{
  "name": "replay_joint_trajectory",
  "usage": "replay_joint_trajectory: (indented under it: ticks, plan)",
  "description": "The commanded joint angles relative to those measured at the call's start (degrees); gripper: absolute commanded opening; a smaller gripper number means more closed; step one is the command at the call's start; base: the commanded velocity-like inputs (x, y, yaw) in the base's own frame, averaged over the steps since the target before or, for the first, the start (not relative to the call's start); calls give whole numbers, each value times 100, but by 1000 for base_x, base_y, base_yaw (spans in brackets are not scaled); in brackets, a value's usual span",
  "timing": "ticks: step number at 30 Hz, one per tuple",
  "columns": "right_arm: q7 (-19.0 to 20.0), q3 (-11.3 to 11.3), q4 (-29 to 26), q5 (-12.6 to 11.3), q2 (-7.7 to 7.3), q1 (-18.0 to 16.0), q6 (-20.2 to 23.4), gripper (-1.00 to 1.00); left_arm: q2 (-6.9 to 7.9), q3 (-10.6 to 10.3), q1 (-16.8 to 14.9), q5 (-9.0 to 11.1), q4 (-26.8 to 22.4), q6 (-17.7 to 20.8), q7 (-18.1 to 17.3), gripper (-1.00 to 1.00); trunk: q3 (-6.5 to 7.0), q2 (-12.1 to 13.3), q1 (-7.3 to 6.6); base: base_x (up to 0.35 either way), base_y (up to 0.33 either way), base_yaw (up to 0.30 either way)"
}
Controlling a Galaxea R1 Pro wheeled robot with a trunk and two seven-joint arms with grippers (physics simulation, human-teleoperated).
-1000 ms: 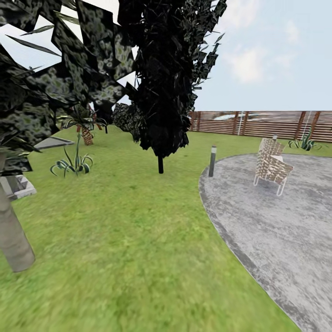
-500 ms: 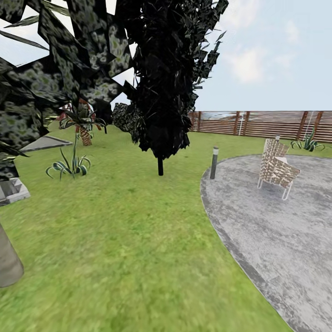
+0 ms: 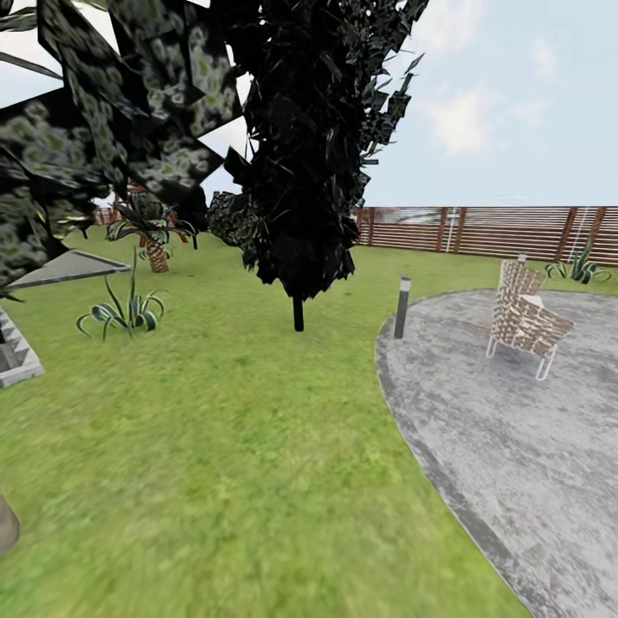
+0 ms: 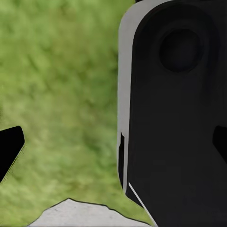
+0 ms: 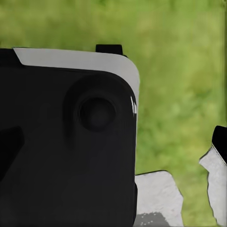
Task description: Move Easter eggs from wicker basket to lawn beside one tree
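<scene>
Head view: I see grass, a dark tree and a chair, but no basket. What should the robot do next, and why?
Probably keep driving forward to search. On show are the lawn, a dark narrow tree, a bollard light and a woven chair on paving; no basket or eggs yet.

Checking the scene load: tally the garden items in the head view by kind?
Dark cypress-like tree: 1
Short palm: 1
Spiky striped plants: 2
Bollard light: 1
Woven chair: 1
Wooden fence: 1
Grey paved area: 1
Lawn: 1
Total: 9
</scene>
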Motion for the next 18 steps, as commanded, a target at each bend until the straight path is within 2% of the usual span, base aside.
replay_joint_trajectory:
  ticks: [1, 18]
  plan:
    - [-1, 2, 5, 4, 0, -5, 2, 100, 0, 3, 3, 1, -10, -4, -3, 100, -5, -2, 4, 335, 0, 0]
    - [-1, 2, 4, 5, 0, -5, 1, 100, 0, 3, 3, 1, -10, -4, -3, 100, -5, -2, 4, 335, 0, 0]
